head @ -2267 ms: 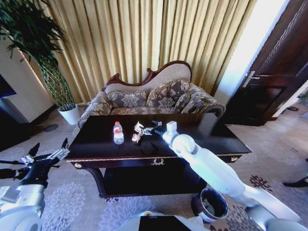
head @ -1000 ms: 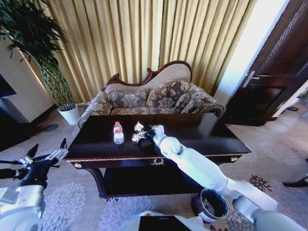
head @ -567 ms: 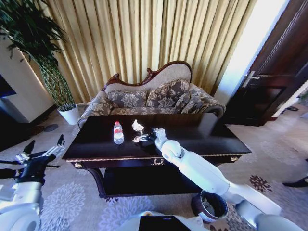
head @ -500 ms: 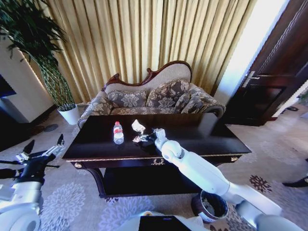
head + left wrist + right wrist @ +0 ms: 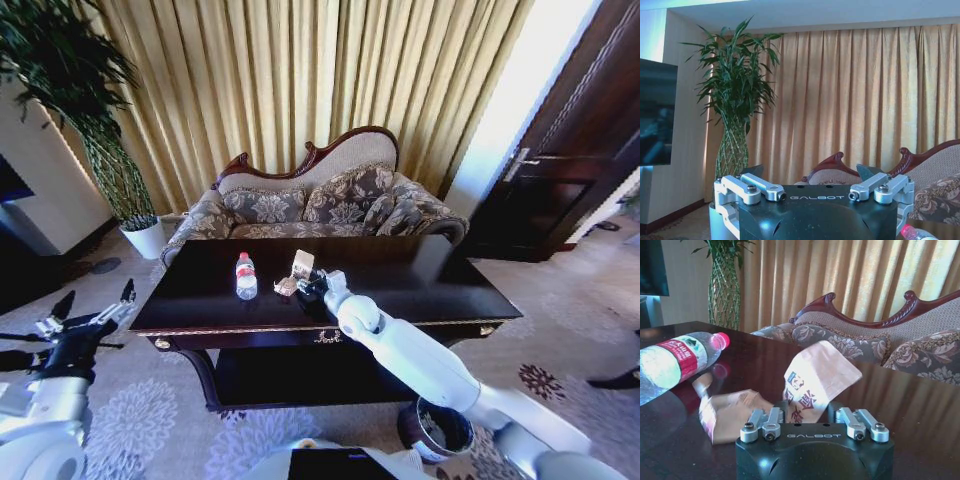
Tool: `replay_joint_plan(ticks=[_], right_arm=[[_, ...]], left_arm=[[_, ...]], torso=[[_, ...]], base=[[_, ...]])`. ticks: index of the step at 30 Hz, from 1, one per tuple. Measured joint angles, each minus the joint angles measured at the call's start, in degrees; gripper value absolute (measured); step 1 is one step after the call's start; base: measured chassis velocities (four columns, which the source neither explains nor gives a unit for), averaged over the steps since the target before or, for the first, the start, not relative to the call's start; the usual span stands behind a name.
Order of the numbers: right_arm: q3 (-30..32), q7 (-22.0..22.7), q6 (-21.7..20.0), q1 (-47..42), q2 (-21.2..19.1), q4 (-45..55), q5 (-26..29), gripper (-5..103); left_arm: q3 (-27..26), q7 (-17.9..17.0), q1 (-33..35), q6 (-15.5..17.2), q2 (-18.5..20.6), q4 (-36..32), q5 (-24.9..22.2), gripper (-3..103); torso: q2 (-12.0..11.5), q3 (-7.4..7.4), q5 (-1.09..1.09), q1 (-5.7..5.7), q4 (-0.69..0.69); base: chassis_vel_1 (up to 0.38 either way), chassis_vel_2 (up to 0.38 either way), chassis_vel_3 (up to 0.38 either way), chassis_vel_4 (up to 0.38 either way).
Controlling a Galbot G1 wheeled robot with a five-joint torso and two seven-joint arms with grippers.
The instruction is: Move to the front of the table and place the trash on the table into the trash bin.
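Note:
On the dark glossy table (image 5: 420,280) my right gripper (image 5: 306,281) is closing on a crushed whitish carton (image 5: 302,264), which stands upright between the fingers. The right wrist view has the carton (image 5: 817,375) rising from the gripper (image 5: 810,416), with a crumpled paper piece (image 5: 727,407) beside it and a clear plastic bottle (image 5: 675,362) lying farther off. That bottle (image 5: 245,276) stands left of the gripper in the head view, and the paper piece (image 5: 285,288) lies between them. The trash bin (image 5: 437,428) sits on the carpet at the table's near right. My left gripper (image 5: 93,313) hangs open, off the table's left end.
A patterned sofa (image 5: 320,205) stands behind the table, with curtains behind it. A tall plant in a white pot (image 5: 147,238) is at the back left, and a dark door (image 5: 560,180) at the right. Patterned carpet surrounds the table.
My right gripper moved down to the carton and is closing on it. The left arm shifted slightly.

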Motion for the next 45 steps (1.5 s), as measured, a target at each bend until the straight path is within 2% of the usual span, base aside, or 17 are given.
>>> replay_joint_plan(ticks=[1, 2, 5, 6, 8, 10, 11, 21, 27, 32, 35, 36, 40, 45], right_arm=[[0.29, 0.0, 0.13, -0.13, -0.12, 0.1, -0.06, 39], [0.29, 0.0, 0.13, -0.13, -0.12, 0.1, -0.06, 39], [0.94, 0.0, 0.34, -0.54, -0.39, 0.4, -0.17, 22], [0.94, 0.0, 0.34, -0.54, -0.39, 0.4, -0.17, 22], [1.28, 0.0, 0.47, -0.93, -0.62, 0.61, -0.35, 12], [1.49, 0.0, 0.57, -1.23, -0.76, 0.77, -0.48, 12], [1.8, -0.02, 0.66, -1.65, -0.95, 0.97, -0.63, 3], [5.52, -0.09, 2.55, -4.71, -2.45, 3.67, -1.18, 0], [11.81, -0.1, 4.66, -8.27, -4.48, 8.95, -0.96, 0], [19.43, -0.88, 5.18, -13.46, -7.05, 14.07, -0.69, 0], [28.21, -2.79, 6.13, -20.29, -8.97, 17.65, -1.0, 0], [28.21, -2.79, 6.13, -20.29, -8.97, 17.65, -1.0, 0], [36.92, -3.3, 6.96, -30.39, -9.22, 21.77, -1.63, 0], [41.48, -1.97, 7.8, -37.76, -7.48, 26.39, -3.82, 0]], left_arm=[[0.02, 0.01, 0.0, 0.0, 0.02, 0.0, 0.01, 100], [0.02, 0.01, 0.0, 0.0, 0.02, 0.0, 0.01, 100], [0.05, 0.03, 0.0, 0.0, 0.06, 0.0, 0.07, 100], [0.05, 0.03, 0.0, 0.0, 0.06, 0.0, 0.07, 100], [0.06, 0.03, 0.02, 0.0, 0.05, 0.0, 0.12, 100], [0.06, 0.04, 0.12, 0.0, 0.03, 0.0, 0.14, 100], [0.06, 0.04, 0.19, 0.0, 0.0, 0.0, 0.18, 100], [0.15, 0.06, 0.36, 0.0, -0.12, 0.0, 0.31, 100], [0.27, 0.05, 0.49, 0.0, -0.02, 0.0, 0.33, 100], [0.6, 0.04, 0.52, -0.01, 0.56, 0.0, 0.34, 100], [0.72, 0.01, 0.13, -0.12, 1.18, 0.0, 0.34, 100], [0.72, 0.01, 0.13, -0.12, 1.18, 0.0, 0.34, 100], [0.96, 0.03, -1.01, -0.13, 1.24, 0.0, 0.31, 100], [1.26, 0.47, -0.77, -0.72, 2.22, 0.0, 0.18, 100]], torso=[[0.0, 0.0, 0.0, 0.0, 0.0], [0.0, 0.0, 0.0, 0.0, 0.0], [0.0, 0.0, 0.0, 0.0, 0.0], [0.0, 0.0, 0.0, 0.0, 0.0], [0.0, 0.0, 0.0, 0.0, 0.0], [0.0, 0.0, 0.0, 0.0, 0.0], [0.0, 0.0, 0.0, 0.0, 0.0], [0.0, 0.0, 0.0, 0.0, 0.0], [0.0, 0.0, 0.01, 0.0, 0.0], [0.0, 0.0, 0.01, 0.0, 0.01], [0.0, 0.0, 0.0, 0.0, -0.01], [0.0, 0.0, 0.0, 0.0, -0.01], [0.0, -0.01, 0.0, -0.01, -0.02], [0.0, -0.01, 0.0, -0.01, 0.01]], base=[[0.0, 0.0, 0.0, 0.0], [0.0, 0.0, 0.0, 0.0], [0.0, 0.0, 0.0, 0.0], [0.0, 0.0, 0.0, 0.0], [0.0, 0.0, 0.0, 0.0], [0.0, 0.0, 0.0, 0.0], [0.0, 0.0, 0.0, 0.0], [0.0, 0.0, 0.0, 0.0], [0.0, 0.0, 0.0, 0.0], [0.0, 0.0, 0.0, 0.0], [0.0, 0.0, 0.0, 0.0], [0.0, 0.0, 0.0, 0.0], [0.0, 0.0, 0.0, 0.0], [0.0, 0.0, 0.0, 0.0]])
